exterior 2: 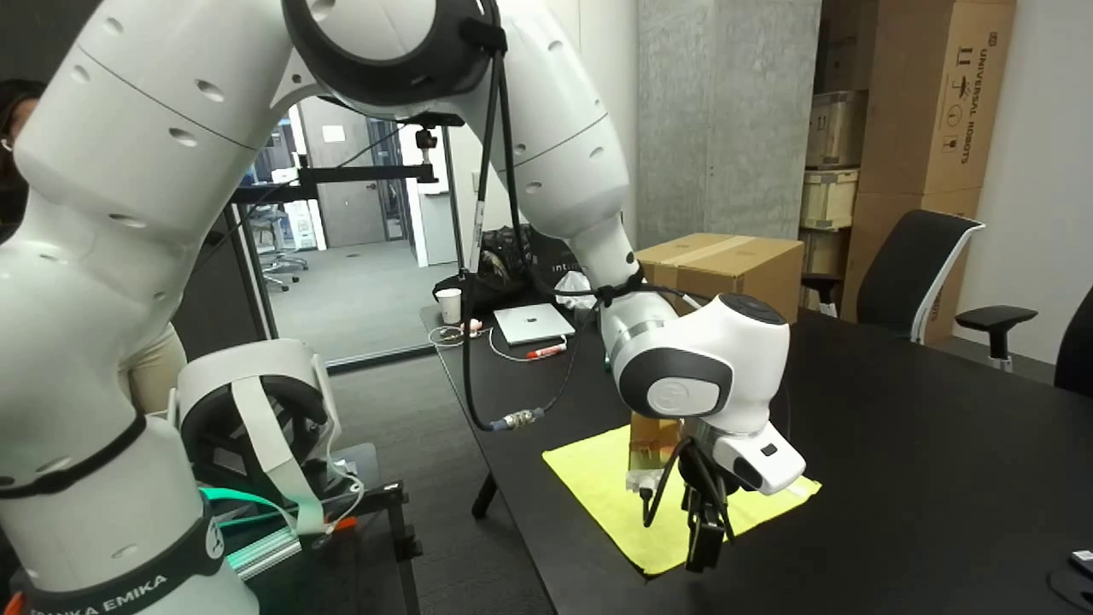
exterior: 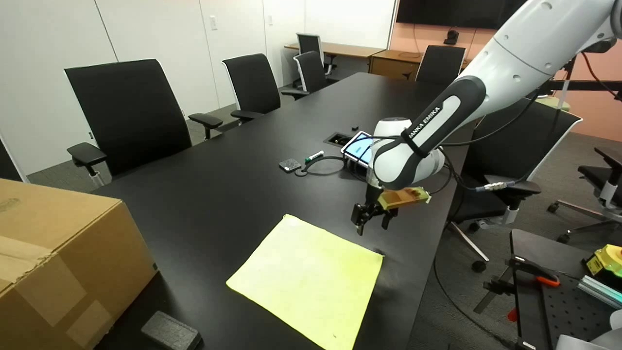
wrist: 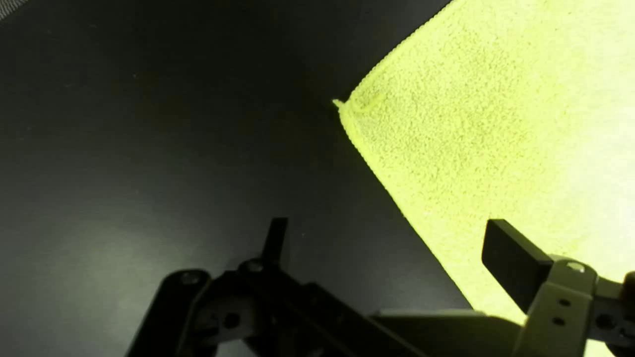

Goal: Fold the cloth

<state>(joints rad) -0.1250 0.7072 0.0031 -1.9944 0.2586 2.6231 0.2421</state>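
Black table (exterior: 204, 204). Cloth (exterior: 311, 272) spread flat on it, presumably so corners can be caught. End effector (wrist: 387, 225) wide, holding nothing, near one corner, perhaps to pinch it.

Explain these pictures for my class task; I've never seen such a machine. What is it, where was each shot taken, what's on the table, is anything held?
It's a jointed robot arm ending in two black fingers. Two wide pictures look on from outside; the close-up looks down from its wrist. On the dark table lies a pale-yellow cloth, spread out, not yet folded. A cardboard box and a tablet are there too, among other things. The fingers stand apart, holding nothing.
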